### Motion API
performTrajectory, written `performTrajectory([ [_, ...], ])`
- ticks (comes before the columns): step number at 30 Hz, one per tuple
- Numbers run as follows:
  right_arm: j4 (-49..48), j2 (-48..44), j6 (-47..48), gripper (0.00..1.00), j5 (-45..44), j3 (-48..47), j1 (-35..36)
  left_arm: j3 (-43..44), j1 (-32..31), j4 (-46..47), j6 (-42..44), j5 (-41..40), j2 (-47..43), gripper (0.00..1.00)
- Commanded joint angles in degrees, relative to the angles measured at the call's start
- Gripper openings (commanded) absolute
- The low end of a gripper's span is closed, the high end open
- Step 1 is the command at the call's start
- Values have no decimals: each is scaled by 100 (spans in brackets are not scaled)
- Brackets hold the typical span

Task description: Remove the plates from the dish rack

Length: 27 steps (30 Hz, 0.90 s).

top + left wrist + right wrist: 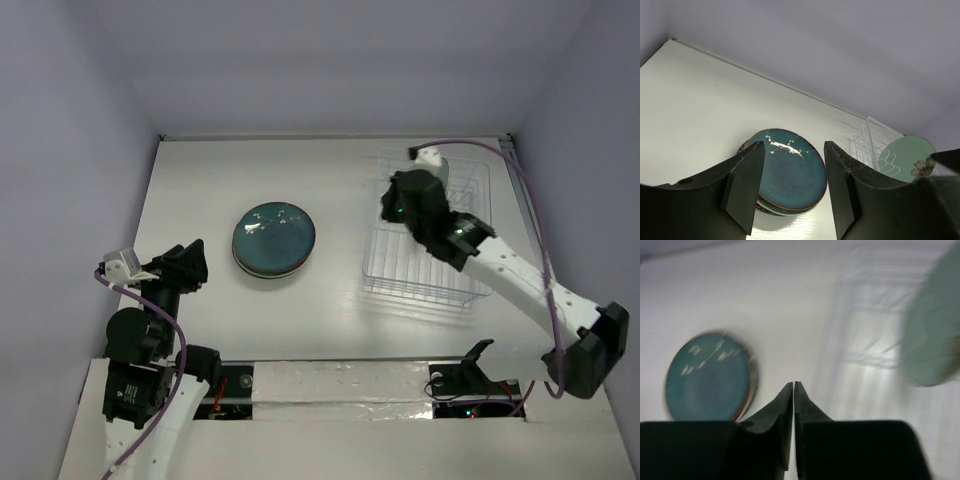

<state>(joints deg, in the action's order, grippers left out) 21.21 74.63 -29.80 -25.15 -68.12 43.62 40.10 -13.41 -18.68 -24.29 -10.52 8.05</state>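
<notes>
Black right gripper [793, 386] pinched shut, empty; left gripper [794, 150] spread; right should open, grip pale mint round plate [932, 325] by top rim.

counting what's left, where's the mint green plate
Left wrist view, right edge: the mint green plate stands in the dish rack, right of the stacked plates.

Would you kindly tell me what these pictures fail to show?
Plate count beneath the dark teal plate: unseen from above; left wrist fingers cover the sides of the stack.
Mint plate: smeared and edge-cut in right wrist view; right arm mostly hides it from above.
Dish rack: far slots under that arm.
</notes>
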Motion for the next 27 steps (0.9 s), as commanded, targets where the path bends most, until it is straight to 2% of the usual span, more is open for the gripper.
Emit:
performTrajectory([
  [1,664,-484,475,13,-1194,-176,-905,16,5,224,21,50,-6,48],
  [2,665,-580,675,30,-1351,-158,-1282,7,5,233,21,50,-6,48],
  [3,708,-642,756,52,-1448,-175,-1442,7,5,233,21,50,-14,48],
  [4,874,-617,817,81,-1536,-219,-1583,7,5,233,12,59,-14,48],
  [6,928,-503,985,90,-1668,-289,-1995,7,5,242,21,59,-6,48],
  [11,631,112,1222,84,-1161,-343,-2612,7,5,242,21,77,29,48],
  [15,481,657,1266,73,-975,-518,-2727,16,5,233,21,68,30,48],
  [19,375,1044,1319,51,-878,-729,-2859,7,5,233,21,68,12,48],
  [21,322,1132,1363,43,-878,-817,-2859,16,5,250,21,77,3,48],
  [27,375,1632,1460,43,-834,-1151,-2859,7,5,242,21,68,-41,48],
])
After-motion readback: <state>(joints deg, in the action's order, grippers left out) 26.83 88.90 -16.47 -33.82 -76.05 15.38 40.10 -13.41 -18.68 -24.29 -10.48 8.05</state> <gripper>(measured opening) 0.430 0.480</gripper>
